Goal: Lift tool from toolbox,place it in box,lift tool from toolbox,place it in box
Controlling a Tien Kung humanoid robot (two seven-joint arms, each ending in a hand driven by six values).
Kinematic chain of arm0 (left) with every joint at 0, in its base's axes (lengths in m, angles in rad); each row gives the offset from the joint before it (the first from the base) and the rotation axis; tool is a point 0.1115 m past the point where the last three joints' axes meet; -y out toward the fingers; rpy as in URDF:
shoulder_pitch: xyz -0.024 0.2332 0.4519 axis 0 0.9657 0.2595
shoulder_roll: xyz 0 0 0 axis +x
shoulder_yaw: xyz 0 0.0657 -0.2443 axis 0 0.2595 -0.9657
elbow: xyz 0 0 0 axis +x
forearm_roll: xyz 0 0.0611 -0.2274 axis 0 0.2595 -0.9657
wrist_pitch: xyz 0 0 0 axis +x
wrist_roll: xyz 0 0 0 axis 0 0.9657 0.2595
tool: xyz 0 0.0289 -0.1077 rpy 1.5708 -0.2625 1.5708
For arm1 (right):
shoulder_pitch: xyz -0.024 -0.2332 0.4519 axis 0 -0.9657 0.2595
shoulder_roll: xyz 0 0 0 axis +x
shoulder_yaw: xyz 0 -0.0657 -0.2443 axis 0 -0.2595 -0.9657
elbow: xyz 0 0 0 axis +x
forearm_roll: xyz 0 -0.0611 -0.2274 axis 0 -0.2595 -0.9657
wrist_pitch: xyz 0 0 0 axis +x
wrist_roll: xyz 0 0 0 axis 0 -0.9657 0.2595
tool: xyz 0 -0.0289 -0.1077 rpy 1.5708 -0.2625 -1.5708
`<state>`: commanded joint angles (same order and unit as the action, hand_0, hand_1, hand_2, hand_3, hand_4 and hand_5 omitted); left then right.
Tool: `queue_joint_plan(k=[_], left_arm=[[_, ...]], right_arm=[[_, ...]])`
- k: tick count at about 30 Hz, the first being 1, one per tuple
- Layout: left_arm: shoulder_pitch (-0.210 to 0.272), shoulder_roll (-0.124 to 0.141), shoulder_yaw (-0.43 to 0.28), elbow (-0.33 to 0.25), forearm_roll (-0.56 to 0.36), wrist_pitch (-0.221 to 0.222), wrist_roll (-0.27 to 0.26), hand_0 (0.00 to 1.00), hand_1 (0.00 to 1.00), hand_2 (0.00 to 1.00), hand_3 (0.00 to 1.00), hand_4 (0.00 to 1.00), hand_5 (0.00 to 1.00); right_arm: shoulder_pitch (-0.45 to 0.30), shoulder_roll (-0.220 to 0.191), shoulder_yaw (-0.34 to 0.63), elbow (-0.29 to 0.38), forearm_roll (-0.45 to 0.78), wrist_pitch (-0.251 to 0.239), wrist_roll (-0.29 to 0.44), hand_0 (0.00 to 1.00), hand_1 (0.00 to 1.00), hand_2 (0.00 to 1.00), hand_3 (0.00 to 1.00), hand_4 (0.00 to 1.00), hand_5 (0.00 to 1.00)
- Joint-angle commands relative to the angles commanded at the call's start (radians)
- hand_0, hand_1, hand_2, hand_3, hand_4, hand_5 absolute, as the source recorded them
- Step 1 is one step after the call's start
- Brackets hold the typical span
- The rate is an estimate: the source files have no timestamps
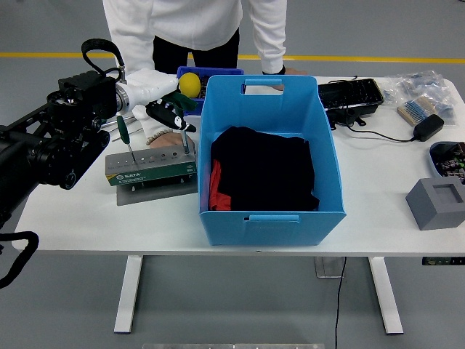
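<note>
The left hand [161, 109] — white-shelled with dark fingers — hangs over the far left part of the white tabletop [109, 225], just behind the toolbox [151, 168]; its fingers are curled downward above the right end of the rack, close to a small tool [184, 142] standing upright there, though whether they actually grip it cannot be told from this view; the black left arm [51, 138] comes in from the left edge. The toolbox is a grey and green drilled block on a grey plate; a green-handled screwdriver [123, 134] stands tilted in its left end. Just to the right stands the big blue box [269, 156], open-topped, with black and red cloth [261, 174] lying inside. A person in a white top [182, 22] stands at the far side — one hand rests by the box's far rim. A yellow ball [189, 83] sits in a small blue bin behind the robot hand.
</note>
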<state>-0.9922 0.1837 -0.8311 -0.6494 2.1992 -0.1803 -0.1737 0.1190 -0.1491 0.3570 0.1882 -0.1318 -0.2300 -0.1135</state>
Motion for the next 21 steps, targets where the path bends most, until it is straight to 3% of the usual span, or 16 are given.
queue_joint_plan(k=[2,13,19,21], left_arm=[[0.0,0.002,0.002,0.0,-0.013,-0.002,0.004,0.097,0.004,0.058,0.091,0.998,0.771],[0.004,0.006,0.007,-0.012,-0.041,0.009,0.001,0.104,0.002,0.02,0.058,0.998,0.779],[0.005,0.011,0.0,-0.023,-0.055,0.037,-0.018,0.097,0.002,0.009,0.037,0.998,0.792],[0.004,0.014,-0.003,-0.028,-0.06,0.053,-0.026,0.092,0.002,0.003,0.017,0.998,0.748]], right_arm=[[0.0,0.0,0.0,0.0,0.001,0.0,0.001,0.649,0.64,0.714,0.579,0.818,0.682],[0.002,-0.001,0.0,-0.001,0.004,-0.003,0.004,0.649,0.64,0.714,0.579,0.818,0.682],[0.002,0.0,0.003,-0.001,0.0,-0.003,0.003,0.649,0.639,0.714,0.578,0.818,0.681],[0.001,0.0,0.004,-0.001,0.0,-0.003,0.002,0.648,0.639,0.714,0.578,0.818,0.681]])
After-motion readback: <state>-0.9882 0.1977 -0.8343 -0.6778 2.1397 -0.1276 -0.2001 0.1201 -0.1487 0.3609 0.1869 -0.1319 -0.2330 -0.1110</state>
